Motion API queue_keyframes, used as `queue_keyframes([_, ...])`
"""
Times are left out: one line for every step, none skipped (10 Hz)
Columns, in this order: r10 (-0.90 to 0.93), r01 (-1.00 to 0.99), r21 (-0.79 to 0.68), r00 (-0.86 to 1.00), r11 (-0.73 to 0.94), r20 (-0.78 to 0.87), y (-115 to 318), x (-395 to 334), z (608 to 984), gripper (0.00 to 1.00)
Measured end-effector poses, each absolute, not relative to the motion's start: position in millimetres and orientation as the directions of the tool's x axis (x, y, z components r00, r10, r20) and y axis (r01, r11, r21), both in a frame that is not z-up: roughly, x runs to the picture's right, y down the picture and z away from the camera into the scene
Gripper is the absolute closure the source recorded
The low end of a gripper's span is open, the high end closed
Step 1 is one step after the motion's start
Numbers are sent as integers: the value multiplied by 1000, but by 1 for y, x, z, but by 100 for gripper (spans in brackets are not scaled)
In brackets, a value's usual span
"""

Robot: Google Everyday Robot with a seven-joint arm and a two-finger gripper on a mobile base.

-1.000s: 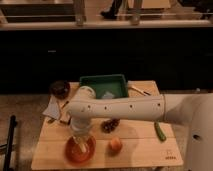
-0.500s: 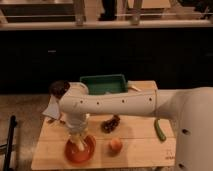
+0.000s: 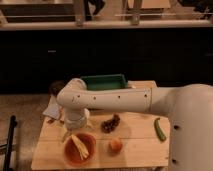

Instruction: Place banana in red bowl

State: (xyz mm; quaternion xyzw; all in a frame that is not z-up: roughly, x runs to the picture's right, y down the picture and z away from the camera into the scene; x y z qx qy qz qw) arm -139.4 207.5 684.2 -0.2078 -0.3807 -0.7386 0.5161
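The red bowl (image 3: 79, 150) stands at the front left of the wooden table (image 3: 135, 150). The pale yellow banana (image 3: 78, 145) lies inside it, slanting from back left to front right. My gripper (image 3: 74, 127) hangs from the white arm (image 3: 115, 100) just above and behind the bowl's back rim, apart from the banana. The arm reaches in from the right and covers part of the table's middle.
A green bin (image 3: 104, 81) and a dark brown bowl (image 3: 56, 88) stand at the back. A dark grape cluster (image 3: 111, 123), an orange fruit (image 3: 115, 145) and a slim green vegetable (image 3: 159, 129) lie to the bowl's right. White paper (image 3: 52, 107) lies at the left edge.
My gripper has risen up and back from the red bowl. The banana now shows lying in the bowl by itself.
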Motion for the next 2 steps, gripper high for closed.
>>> queue_keyframes([-605, 923, 340, -376, -178, 702, 204, -140, 685, 20])
queue_keyframes([-607, 924, 337, -375, -180, 701, 201, -143, 684, 20])
